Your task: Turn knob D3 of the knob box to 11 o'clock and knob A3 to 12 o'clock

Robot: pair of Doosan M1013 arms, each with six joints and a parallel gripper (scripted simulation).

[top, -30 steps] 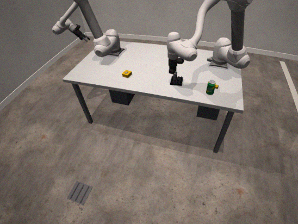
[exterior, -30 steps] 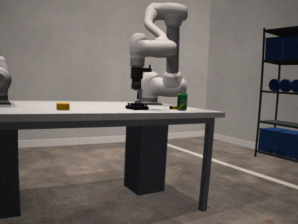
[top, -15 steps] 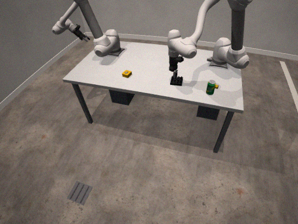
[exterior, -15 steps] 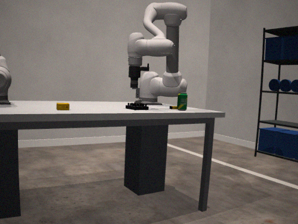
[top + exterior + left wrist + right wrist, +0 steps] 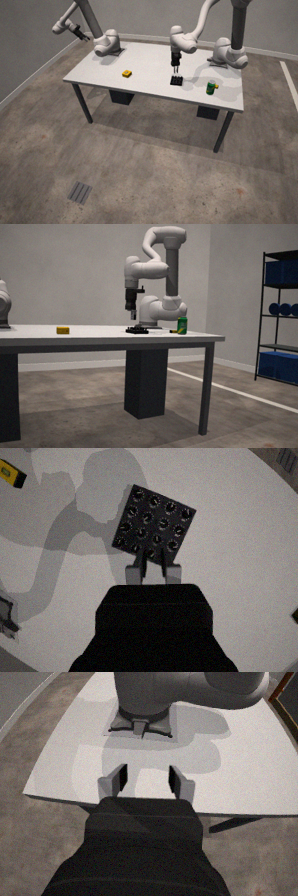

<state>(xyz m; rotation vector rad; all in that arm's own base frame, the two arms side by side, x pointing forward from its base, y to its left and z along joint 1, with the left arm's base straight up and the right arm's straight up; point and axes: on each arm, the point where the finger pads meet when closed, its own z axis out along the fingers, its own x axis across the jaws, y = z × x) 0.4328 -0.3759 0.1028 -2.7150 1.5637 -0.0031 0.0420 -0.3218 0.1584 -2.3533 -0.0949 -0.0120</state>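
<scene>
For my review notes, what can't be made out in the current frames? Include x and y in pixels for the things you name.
- Hour marks on the knob box [image 5: 176, 81] [image 5: 137, 331] [image 5: 153, 523]: too small and grainy in the left wrist view.
- Its nearest knobs: partly covered by the left tool [image 5: 176, 71] [image 5: 133, 319] [image 5: 153, 557] there.
- Right tool [image 5: 87, 39] [image 5: 148, 778]: outside the exterior view's left edge.

Left arm [image 5: 183, 42] [image 5: 147, 270] [image 5: 153, 623] points down, jaws partly open; right arm [image 5: 91, 20] [image 5: 4, 301] [image 5: 145, 842] bent, jaws wide open
</scene>
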